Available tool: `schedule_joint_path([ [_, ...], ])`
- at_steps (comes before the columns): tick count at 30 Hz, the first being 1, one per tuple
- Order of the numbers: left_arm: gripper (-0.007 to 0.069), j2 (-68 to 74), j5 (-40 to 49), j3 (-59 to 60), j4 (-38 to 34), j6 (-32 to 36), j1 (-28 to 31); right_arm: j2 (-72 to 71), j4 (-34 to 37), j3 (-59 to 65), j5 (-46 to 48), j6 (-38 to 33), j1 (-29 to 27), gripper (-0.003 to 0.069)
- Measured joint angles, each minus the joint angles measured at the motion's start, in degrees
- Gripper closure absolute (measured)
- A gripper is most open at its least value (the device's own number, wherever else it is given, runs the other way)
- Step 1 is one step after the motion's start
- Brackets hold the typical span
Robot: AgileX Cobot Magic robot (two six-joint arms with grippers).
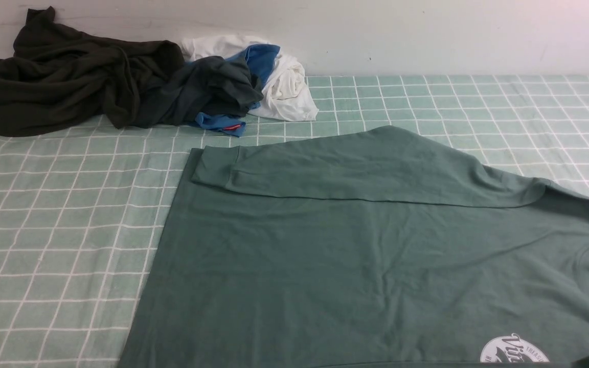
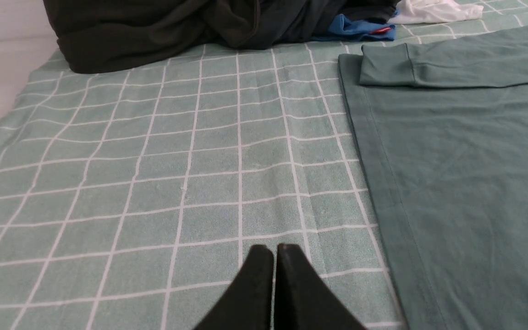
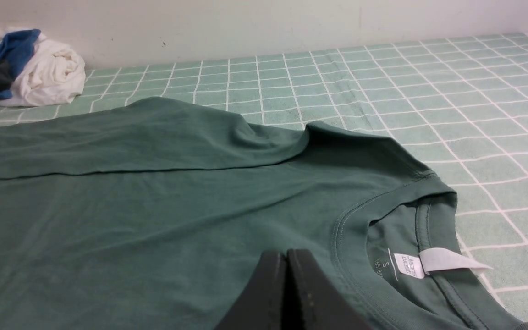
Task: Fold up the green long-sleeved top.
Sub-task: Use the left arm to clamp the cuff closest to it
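Observation:
The green long-sleeved top (image 1: 376, 255) lies flat on the checked cloth, neck toward the right, hem toward the left. Its far sleeve (image 1: 356, 168) is folded across the body, cuff at the left. A round white logo (image 1: 514, 352) shows at the near edge. My left gripper (image 2: 273, 250) is shut and empty above the checked cloth, just left of the top's hem (image 2: 374, 183). My right gripper (image 3: 286, 254) is shut and empty over the chest of the top (image 3: 154, 206), beside the ribbed collar (image 3: 351, 220) with its white label (image 3: 429, 262). The tip of my left gripper shows in the front view.
A pile of clothes sits at the back left against the wall: a very dark olive-black garment (image 1: 59, 76), a charcoal-grey one (image 1: 212, 87), a blue one (image 1: 261, 59) and a white one (image 1: 287, 84). The green checked cloth (image 1: 54, 230) covers the table.

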Motion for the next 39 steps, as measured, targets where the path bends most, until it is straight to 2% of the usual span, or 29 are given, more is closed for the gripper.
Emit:
schedule_joint_path([
  [9,0.0627,0.0,0.0,0.0,-0.3,-0.1,0.0,0.0,0.0,0.0,0.0,0.0,0.0,0.0673],
  [14,0.0627,0.0,0.0,0.0,-5.8,-1.8,0.0,0.0,0.0,0.0,0.0,0.0,0.0,0.0673],
  [17,0.0627,0.0,0.0,0.0,-13.0,-5.1,0.0,0.0,0.0,0.0,0.0,0.0,0.0,0.0673],
  [23,0.0627,0.0,-1.2,0.5,-40.3,-15.0,0.0,0.0,2.0,0.0,0.1,0.1,0.0,0.0673],
  [25,0.0627,0.0,-1.8,0.5,-49.1,-15.8,0.0,0.0,7.5,0.0,0.1,0.9,0.0,0.0673],
  [27,0.0627,0.0,-2.3,0.5,-52.2,-15.3,0.0,0.0,13.8,0.0,0.3,2.4,0.0,0.0673],
  [30,0.0627,0.0,-2.8,0.5,-54.3,-15.1,0.0,0.0,25.3,0.0,0.7,5.8,0.0,0.0673],
  [34,0.0627,0.0,-2.6,0.5,-55.1,-14.1,0.0,0.0,44.5,-0.1,0.8,9.7,0.0,0.0673],
  [35,0.0627,0.0,-2.2,0.4,-55.1,-12.7,0.0,0.0,48.2,-0.1,0.5,9.7,0.0,0.0673],
  [37,0.0627,0.0,-1.1,-0.3,-55.0,-9.7,0.0,0.0,50.9,-0.1,0.1,9.2,0.0,0.0673],
  [39,0.0627,0.0,1.3,-4.5,-53.9,-0.2,0.0,0.0,54.2,0.0,-1.8,7.6,0.0,0.0673],
])
